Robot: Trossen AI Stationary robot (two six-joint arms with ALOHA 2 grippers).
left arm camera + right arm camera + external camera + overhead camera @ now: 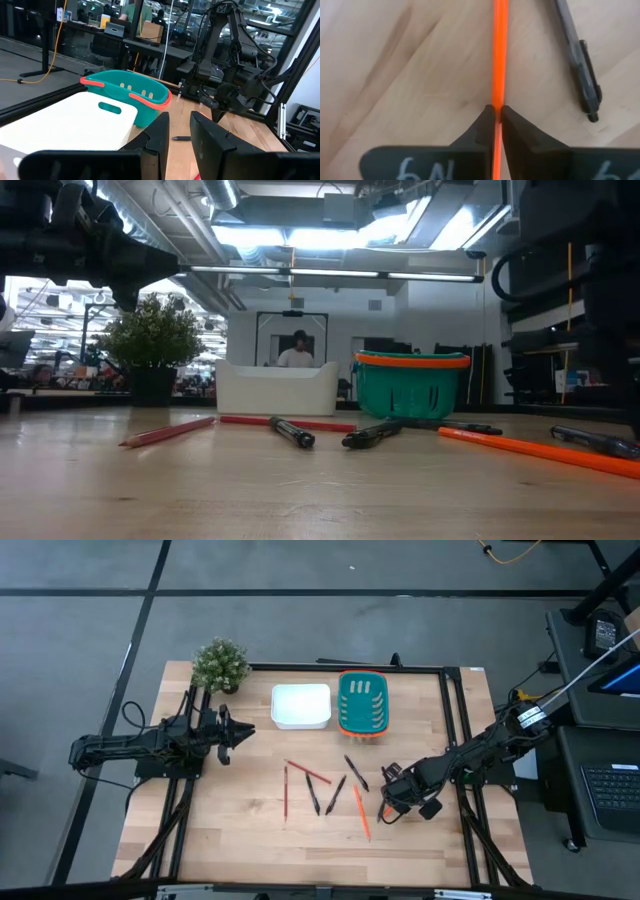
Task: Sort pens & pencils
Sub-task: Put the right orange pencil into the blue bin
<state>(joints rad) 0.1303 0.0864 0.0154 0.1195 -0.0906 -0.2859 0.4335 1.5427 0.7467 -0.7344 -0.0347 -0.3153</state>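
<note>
Orange pencil (361, 812) lies flat on the wooden table (240, 830), right of the other sticks, slanted toward the near edge. Right gripper (385, 808) is down at it; in the right wrist view the two dark fingers (482, 127) pinch the orange pencil (499, 55) between their tips, clenched on it, pencil on the wood, not lifted as far as I can tell. One dark pen (581, 62) lies just beside it, not touching.

Rest of the sticks in mid-table: red pencil (285, 791) running near-to-far, another red pencil (308, 772) slanted, touching or crossing a dark pen (313, 794). Two more dark pens, one (335, 794) slanted and one (356, 773) nearer the basket. All loose on the table.

White tray (301, 706) and teal basket (364, 704) with orange rim sit side by side at the far side, nothing seen in either. Small potted plant (220, 665) at the far left corner.

Left gripper (238, 730) hangs above the table on the left, near the tray, fingers (159, 135) parted a little, holding nothing.

A person (296, 350) is in the room behind the table.
</note>
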